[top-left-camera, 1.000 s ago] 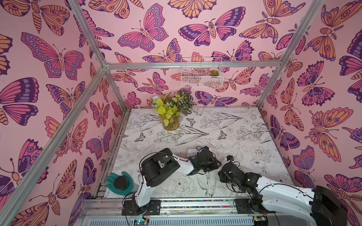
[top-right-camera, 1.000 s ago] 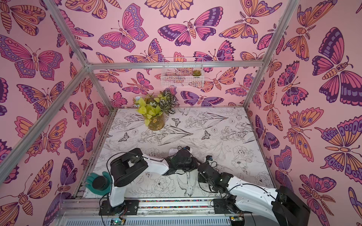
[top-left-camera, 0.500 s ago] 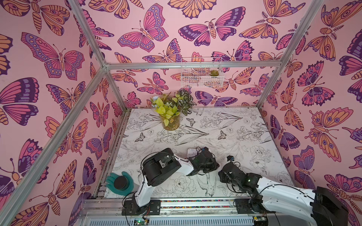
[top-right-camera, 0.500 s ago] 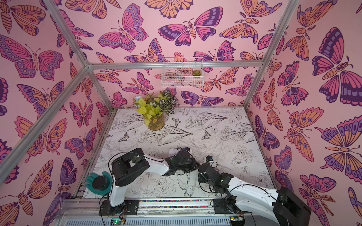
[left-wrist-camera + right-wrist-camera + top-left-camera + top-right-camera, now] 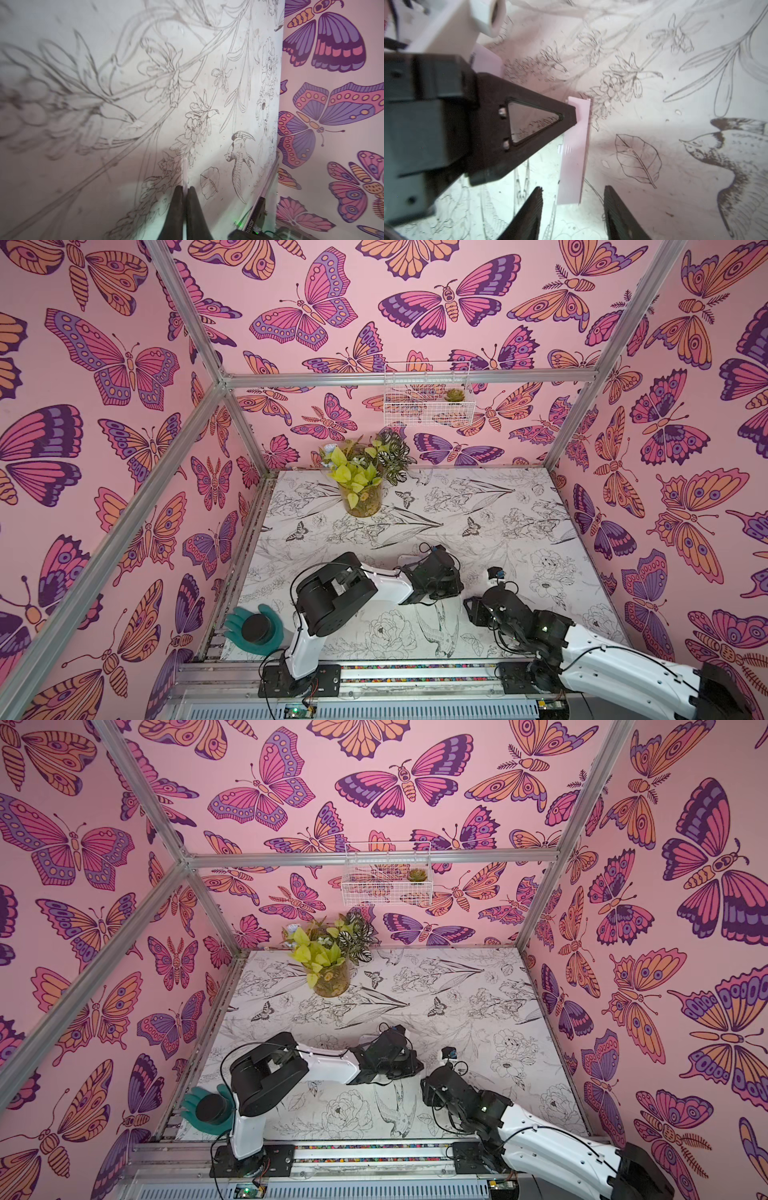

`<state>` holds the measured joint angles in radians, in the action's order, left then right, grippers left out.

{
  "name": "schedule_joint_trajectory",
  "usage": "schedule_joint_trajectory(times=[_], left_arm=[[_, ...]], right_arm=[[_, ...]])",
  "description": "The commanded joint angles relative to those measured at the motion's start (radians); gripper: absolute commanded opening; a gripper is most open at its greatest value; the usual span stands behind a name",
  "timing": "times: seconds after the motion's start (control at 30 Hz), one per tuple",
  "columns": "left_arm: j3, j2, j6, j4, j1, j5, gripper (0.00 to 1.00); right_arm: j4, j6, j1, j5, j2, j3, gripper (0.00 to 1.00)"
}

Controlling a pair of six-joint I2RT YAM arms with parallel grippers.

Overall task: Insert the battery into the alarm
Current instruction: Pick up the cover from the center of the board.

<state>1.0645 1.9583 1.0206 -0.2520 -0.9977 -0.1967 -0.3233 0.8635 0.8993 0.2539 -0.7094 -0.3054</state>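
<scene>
Black fingers [image 5: 176, 209] of the left gripper [image 5: 184, 189] pressed fully together on a thin white plastic piece [image 5: 574, 149], pinched near one short end and seen edge-on from the left wrist. Flat, narrow, rectangular; two small tabs at the gripped end, a small clip on one long side. Right gripper [image 5: 573, 188] with jaws well apart, nothing gripped; other short end of the piece between the two fingertips, no contact visible. Both grippers close together over the near half of the table [image 5: 519, 506], near its middle.

Alarm [image 5: 409, 561] on the table just beyond the left gripper, mostly hidden by it. White plastic, rounded corner, small dark print near one edge in the right wrist view; face not discernible.

Containers:
- White wire basket [image 5: 428, 406] on the back wall, holding a small succulent [image 5: 455, 395].
- Glass pot [image 5: 360, 502] near the far edge, left of centre, holding leafy plants [image 5: 361, 466].
- Teal hand-shaped holder [image 5: 232, 626] at the near-left corner, cupping a black cylinder [image 5: 255, 628].
</scene>
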Motion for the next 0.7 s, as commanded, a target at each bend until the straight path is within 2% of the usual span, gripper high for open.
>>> schedule_joint_trajectory(times=[0.0,0.17,0.27,0.33,0.4,0.47,0.57,0.67], left_arm=[[0.058,-0.128,-0.25,0.244,0.027,0.119,0.0],[0.07,-0.303,-0.424,0.386,0.051,0.254,0.0],[0.017,-0.43,-0.479,0.409,0.071,0.321,0.0],[-0.052,-0.52,-0.469,0.388,0.119,0.295,0.0],[-0.153,-0.624,-0.421,0.31,0.207,0.171,0.0],[-0.248,-0.726,-0.36,0.204,0.29,0.046,0.0],[-0.355,-0.812,-0.275,-0.024,0.357,-0.165,0.0],[-0.398,-0.833,-0.197,-0.232,0.36,-0.291,0.0]], right_arm=[[-0.059,-0.094,0.007,0.049,0.038,-0.088,0.54],[-0.126,-0.185,-0.032,0.159,-0.06,-0.206,0.56],[-0.113,-0.219,-0.138,0.12,-0.145,-0.26,0.55],[-0.075,-0.224,-0.266,-0.043,-0.196,-0.287,0.55],[0.05,-0.182,-0.444,-0.376,-0.222,-0.271,0.54],[0.21,-0.112,-0.547,-0.588,-0.232,-0.236,0.55],[0.306,-0.09,-0.566,-0.719,-0.242,-0.256,0.56],[0.427,-0.015,-0.566,-0.904,-0.268,-0.284,0.57]])
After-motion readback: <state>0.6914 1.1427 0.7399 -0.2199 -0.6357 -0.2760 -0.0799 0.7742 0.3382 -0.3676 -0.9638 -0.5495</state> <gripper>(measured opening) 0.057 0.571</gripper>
